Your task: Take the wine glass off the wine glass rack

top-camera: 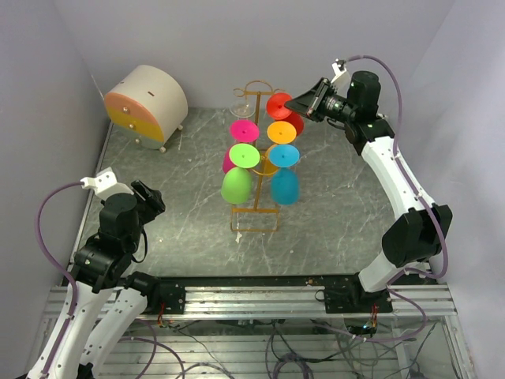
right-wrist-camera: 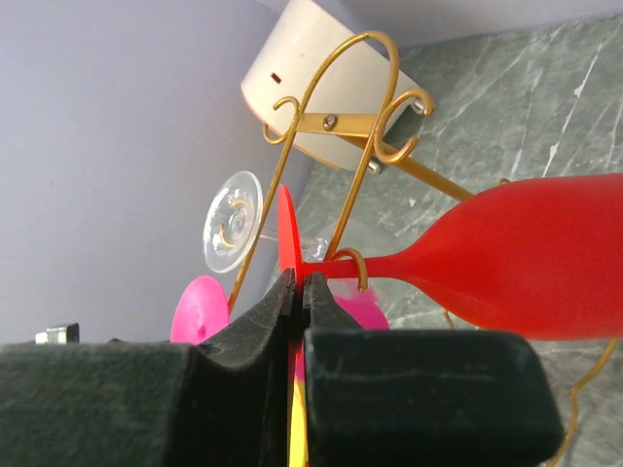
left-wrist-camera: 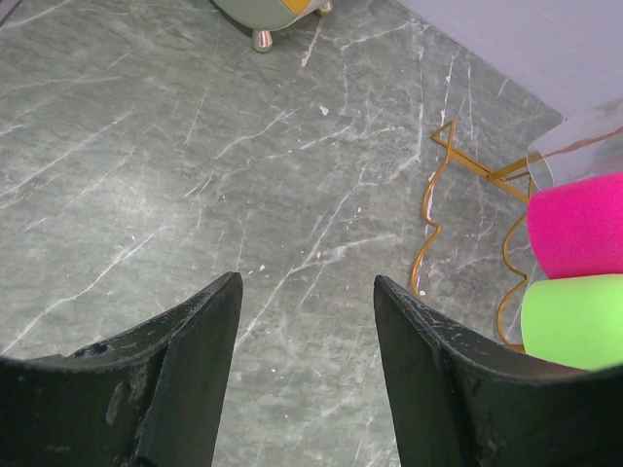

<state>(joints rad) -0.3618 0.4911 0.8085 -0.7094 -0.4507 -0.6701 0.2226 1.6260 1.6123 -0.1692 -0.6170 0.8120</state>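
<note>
**Q:** Largest item?
**A:** Tall golden-orange wire wine glass rack (right-wrist-camera: pixel 331 122), just past my right gripper (right-wrist-camera: pixel 297 289).
**Q:** Next?
**A:** Opaque red long-stemmed wine glass (right-wrist-camera: pixel 526 258), hung by its stem. Its bowl lies right of my fingers (right-wrist-camera: pixel 248 341), which are pinched shut on its round foot. Best slid out along the hook's gap, level. Left gripper (left-wrist-camera: pixel 307 292): spread wide, empty.

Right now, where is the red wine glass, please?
Top view: the red glass hangs at the golden wire rack's far right end, beside the orange-footed glass, foot pinched by the right gripper.
</note>
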